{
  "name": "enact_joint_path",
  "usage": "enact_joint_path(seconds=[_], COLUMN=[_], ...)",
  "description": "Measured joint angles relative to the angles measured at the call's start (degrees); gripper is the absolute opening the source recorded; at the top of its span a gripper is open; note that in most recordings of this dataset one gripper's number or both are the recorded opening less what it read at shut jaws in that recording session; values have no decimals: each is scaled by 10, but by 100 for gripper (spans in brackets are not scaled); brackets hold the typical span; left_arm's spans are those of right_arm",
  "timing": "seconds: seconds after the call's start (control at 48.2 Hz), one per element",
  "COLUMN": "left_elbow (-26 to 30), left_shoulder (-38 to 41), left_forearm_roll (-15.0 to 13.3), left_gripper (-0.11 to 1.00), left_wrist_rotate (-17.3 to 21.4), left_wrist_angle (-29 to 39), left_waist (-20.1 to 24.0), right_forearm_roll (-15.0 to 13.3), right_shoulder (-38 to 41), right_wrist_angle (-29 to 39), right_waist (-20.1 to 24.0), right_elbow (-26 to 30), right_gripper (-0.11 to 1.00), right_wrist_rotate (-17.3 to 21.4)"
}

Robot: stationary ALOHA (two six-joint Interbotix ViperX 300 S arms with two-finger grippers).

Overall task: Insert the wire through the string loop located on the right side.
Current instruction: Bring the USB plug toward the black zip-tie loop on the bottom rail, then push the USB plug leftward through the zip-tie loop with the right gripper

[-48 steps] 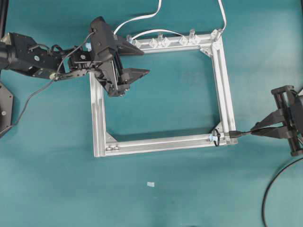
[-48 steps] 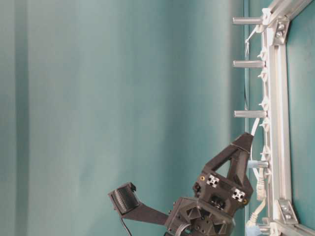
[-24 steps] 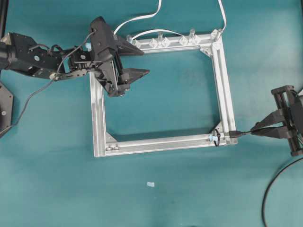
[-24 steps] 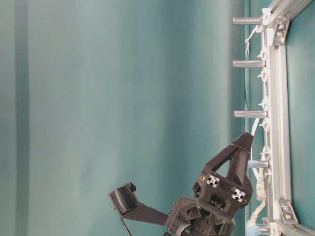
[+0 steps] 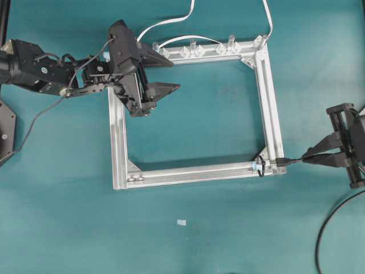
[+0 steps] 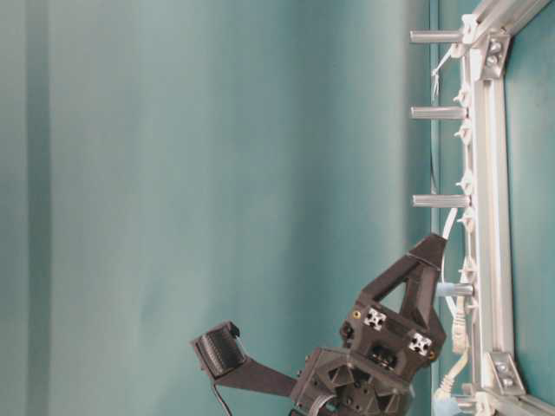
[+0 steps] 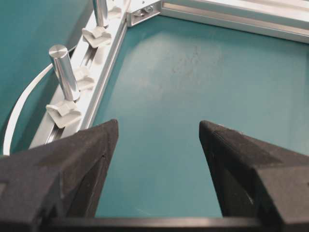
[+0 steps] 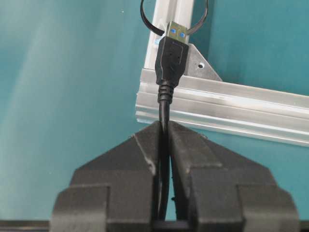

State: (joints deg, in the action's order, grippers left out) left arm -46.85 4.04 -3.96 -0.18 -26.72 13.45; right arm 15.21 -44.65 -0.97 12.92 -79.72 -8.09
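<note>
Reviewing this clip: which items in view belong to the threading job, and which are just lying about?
Part of the job:
- black wire with a metal-tipped plug, clamped in the right gripper
- small black string loop with a light-blue tag

Just lying about:
- aluminium frame
- white cables
- off-white plastic clips
- open, empty left gripper

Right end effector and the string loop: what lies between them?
Only the wire itself, held by the right end effector, its plug just short of the string loop; right wrist view.
</note>
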Motion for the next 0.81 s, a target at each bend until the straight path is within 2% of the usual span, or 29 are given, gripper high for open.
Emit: enact_joint_path(seconds=[0.436, 0.809], left_elbow=[-1, -1], left_shoulder=[0, 0], left_forearm_roll=[0, 0], left_gripper=[73, 73], left_wrist_rotate=[-1, -1], left_wrist_angle=[0, 0], left_waist=[0, 0], right_forearm_roll=[0, 1], right_shoulder=[5, 40], right_wrist_angle=[-1, -4], right_waist=[1, 0], right_elbow=[0, 10], right_gripper=[6, 6], right_wrist_rotate=[0, 0])
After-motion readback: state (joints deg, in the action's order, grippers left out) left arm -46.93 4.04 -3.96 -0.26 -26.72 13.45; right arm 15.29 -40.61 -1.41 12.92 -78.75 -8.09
